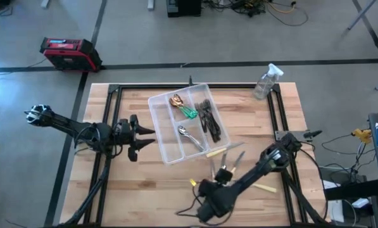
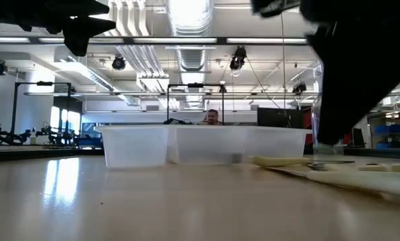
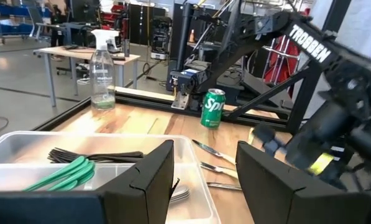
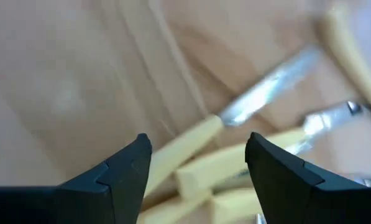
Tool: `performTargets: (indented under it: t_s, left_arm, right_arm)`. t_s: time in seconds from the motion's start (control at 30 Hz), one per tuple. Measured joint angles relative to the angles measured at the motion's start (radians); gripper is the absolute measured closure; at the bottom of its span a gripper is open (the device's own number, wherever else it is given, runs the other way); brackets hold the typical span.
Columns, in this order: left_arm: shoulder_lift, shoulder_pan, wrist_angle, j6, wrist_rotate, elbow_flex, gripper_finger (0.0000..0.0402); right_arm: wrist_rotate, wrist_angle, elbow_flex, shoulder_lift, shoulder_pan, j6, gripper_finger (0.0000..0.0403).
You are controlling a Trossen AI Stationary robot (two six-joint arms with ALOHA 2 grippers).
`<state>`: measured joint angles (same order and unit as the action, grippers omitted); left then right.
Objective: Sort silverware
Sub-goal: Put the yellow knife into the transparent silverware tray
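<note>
Cream-handled knives lie blurred on the wood counter under the right gripper, jaws open. Left gripper, jaws open, empty, faces the clear tray holding sorted cutlery. Workshop behind.

Tray mid-table holding forks and spoons, knives on table right of it

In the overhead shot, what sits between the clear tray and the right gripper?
The high view shows cream-handled knives lying loose on the wood between the tray and the open right gripper.
</note>
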<state>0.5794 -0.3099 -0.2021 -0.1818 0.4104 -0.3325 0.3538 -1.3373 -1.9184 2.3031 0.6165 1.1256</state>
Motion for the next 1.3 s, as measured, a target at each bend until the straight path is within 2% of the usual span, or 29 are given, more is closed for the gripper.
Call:
performTargets:
  t_s: [0.17, 0.33, 0.57, 0.73, 0.87, 1.13, 1.3]
  left_arm:
    - [0.002, 0.0, -0.007, 0.002, 0.003, 0.0, 0.0244]
    - [0.003, -0.001, -0.007, 0.003, 0.008, 0.0, 0.0244]
    - [0.003, -0.001, -0.007, 0.008, 0.008, 0.0, 0.0244]
    - [0.003, -0.001, -0.007, 0.011, 0.008, 0.0, 0.0244]
    - [0.003, -0.001, -0.006, 0.011, 0.008, 0.0, 0.0244]
    - [0.001, -0.001, -0.007, 0.011, 0.008, 0.0, 0.0244]
    - [0.002, -0.001, -0.007, 0.012, 0.026, 0.0, 0.0244]
  right_arm:
    - [0.091, -0.029, 0.036, -0.067, 0.05, 0.107, 0.0143]
    - [0.124, 0.027, 0.11, -0.136, 0.106, 0.176, 0.0135]
    - [0.263, 0.362, 0.281, -0.14, 0.218, 0.29, 0.0145]
    - [0.264, 0.527, 0.399, -0.133, 0.229, 0.356, 0.0158]
    - [0.258, 0.483, 0.427, -0.132, 0.221, 0.323, 0.0164]
    - [0.207, 0.184, 0.438, -0.182, 0.207, 0.204, 0.015]
    - [0.269, 0.209, 0.478, -0.254, 0.223, 0.221, 0.0144]
